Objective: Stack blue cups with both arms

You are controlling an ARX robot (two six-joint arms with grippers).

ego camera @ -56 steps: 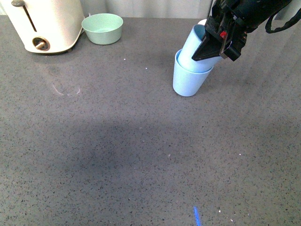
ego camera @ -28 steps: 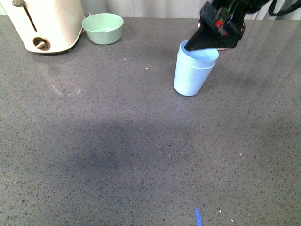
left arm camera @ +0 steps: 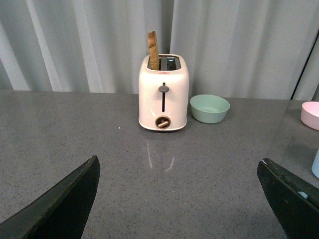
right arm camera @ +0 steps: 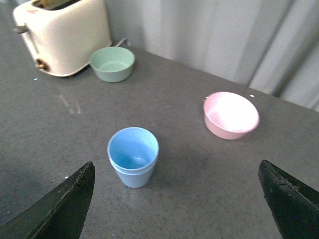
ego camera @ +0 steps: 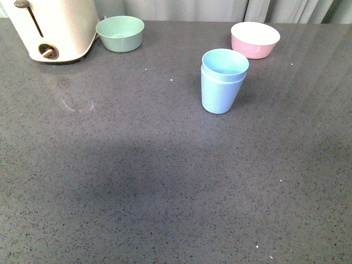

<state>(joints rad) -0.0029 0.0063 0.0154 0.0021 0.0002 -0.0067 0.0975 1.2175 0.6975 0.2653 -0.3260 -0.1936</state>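
Observation:
The two blue cups stand nested, one inside the other, upright on the grey table right of centre. They also show in the right wrist view. A sliver of them shows at the edge of the left wrist view. Neither arm shows in the front view. My right gripper is open and empty, high above the table and apart from the cups. My left gripper is open and empty, high over the table, facing the toaster.
A cream toaster with a slice in it stands at the back left. A pale green bowl sits beside it. A pink bowl sits behind the cups. Grey curtains hang behind the table.
The right gripper let go of the upper cup, which dropped fully into the lower one, and the arm drew back out of the front view. The pink bowl now shows.

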